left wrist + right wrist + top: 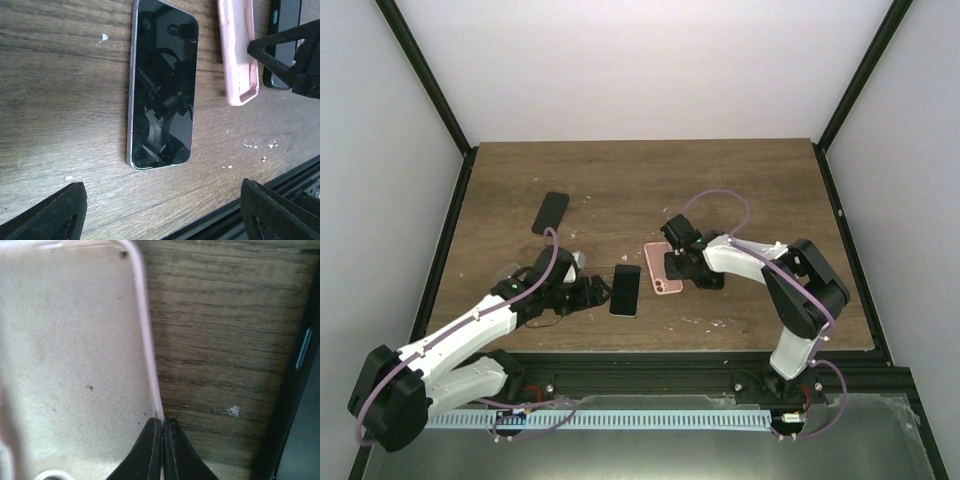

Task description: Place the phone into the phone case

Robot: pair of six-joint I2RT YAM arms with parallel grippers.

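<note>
The black glass-fronted slab phone [626, 290] lies screen up just ahead of the left hand [594, 293], whose fingers stand wide apart with nothing between them. In the left wrist view the phone sits squarely in line with that gap. Its long axis runs from the near edge towards the far edge, roughly parallel to the pale pink soft-walled phone case [665, 268]. The case lies open side up to the phone's right, near it but apart, with a strip of bare wood between them.

The right hand [163, 427] is pinched on the case's thin side wall, the pink rim caught between its fingertips. The left arm is clearly the nearer to the phone (the right one is busy anyway), so I judge the pickup falls to it. The phone would then have to travel rightward to reach the case.

The dark wood-grain surface [740, 190] carries scattered white specks, and a second flat black rectangular slab [550, 212] rests well apart towards the far left. Plain white walls and black corner posts close the space in.
</note>
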